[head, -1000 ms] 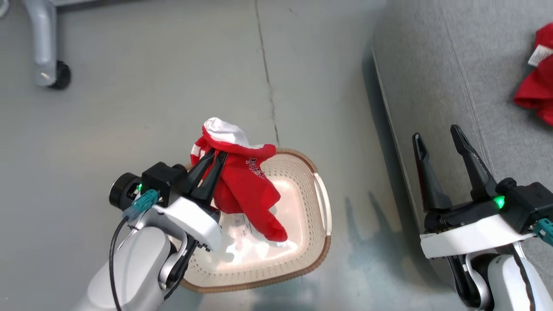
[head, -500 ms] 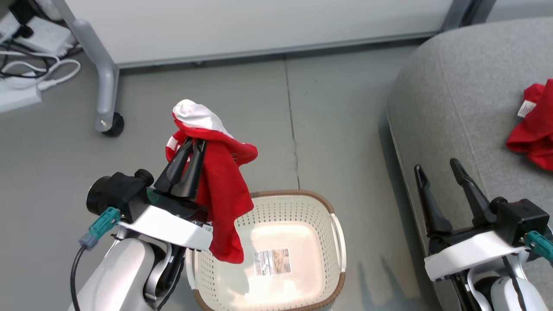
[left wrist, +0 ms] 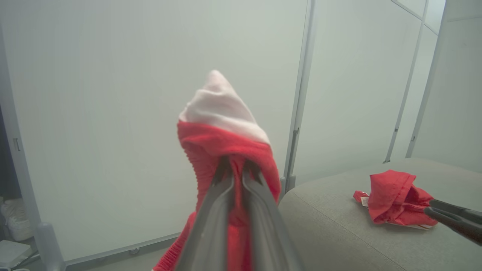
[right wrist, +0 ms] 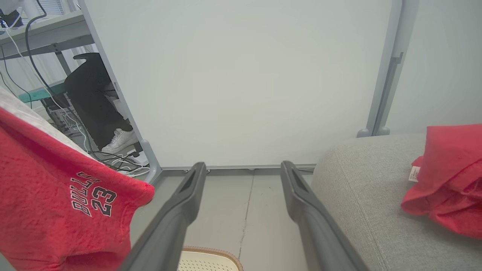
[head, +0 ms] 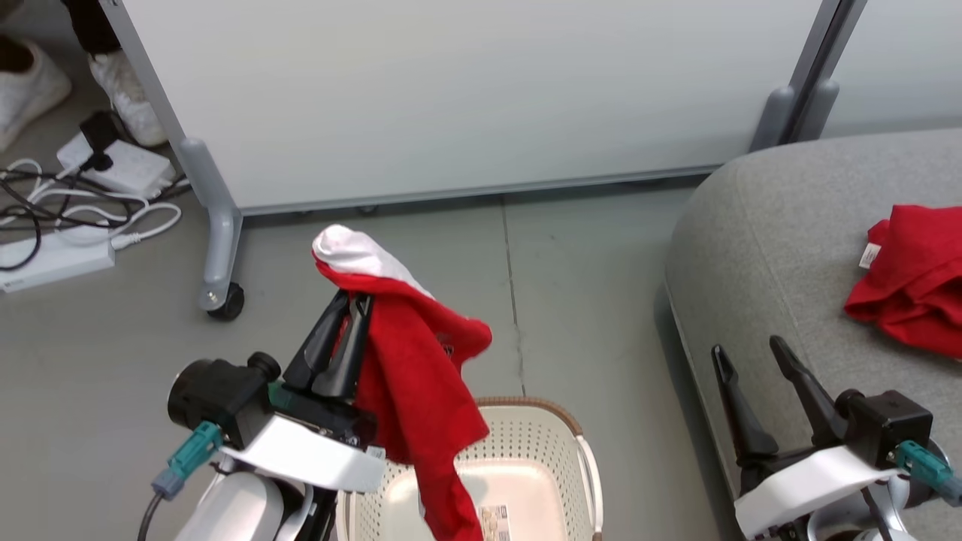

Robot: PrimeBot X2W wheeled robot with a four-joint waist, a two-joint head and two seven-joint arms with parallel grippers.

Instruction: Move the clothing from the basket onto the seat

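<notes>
Grey floor (head: 586, 300), seat (head: 759, 225), wht partition (head: 466, 98)

Soft coarse-knit cloth in the clothing (head: 409, 368); glossy perforated plastic in the basket (head: 526, 442); matt woven fabric on the seat (head: 759, 225).

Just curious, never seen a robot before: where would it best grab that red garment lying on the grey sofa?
Probably a raised fold near the middle of the red garment, coming down from above. It lies crumpled in a heap on the flat sofa, so folds stand up while its edges hug it.
</notes>
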